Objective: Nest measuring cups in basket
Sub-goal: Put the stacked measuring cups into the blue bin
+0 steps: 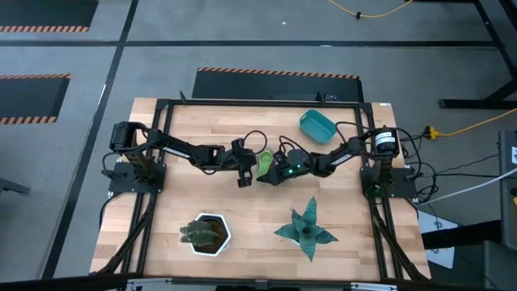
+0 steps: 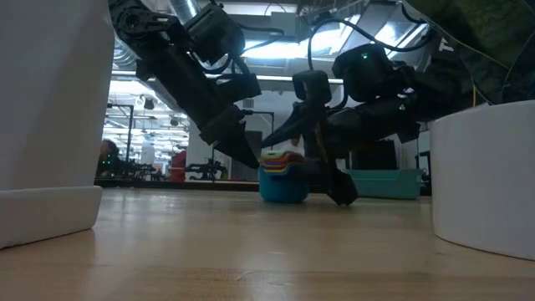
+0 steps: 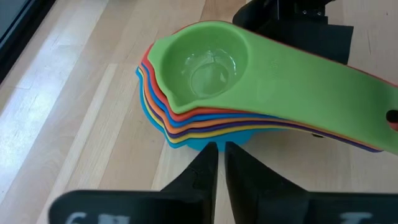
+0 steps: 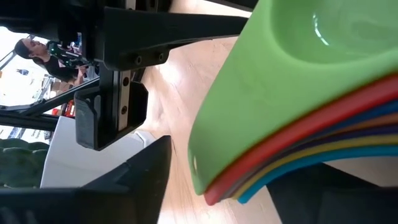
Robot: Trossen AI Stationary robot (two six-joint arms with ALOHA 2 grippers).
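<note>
The measuring cups (image 3: 205, 68) stand nested in one stack on the table's middle, green on top and light blue at the bottom. Their handles (image 3: 323, 93) lie stacked together. The stack's lowest cup (image 2: 282, 186) rests on the wood. My left gripper (image 3: 217, 152) is shut, its tips at the bowl side of the stack. My right gripper (image 4: 217, 171) is open, one finger (image 4: 146, 171) on either side of the stacked handles, with a gap showing beside the green handle's edge. The teal basket (image 1: 317, 124) stands apart at the far right. My left gripper's shut fingertips (image 3: 208, 155) lie against the outer wall of the light blue cup (image 3: 198, 143) at the bottom of the stack. They come slanting down from the table's left. The stack stands upright on the table.
A white hexagonal pot with a dark plant (image 1: 206, 234) stands near the front edge on the left. A green star-shaped plant (image 1: 307, 230) stands on the right. Bare wood lies between the stack and the basket. People show in the room beyond.
</note>
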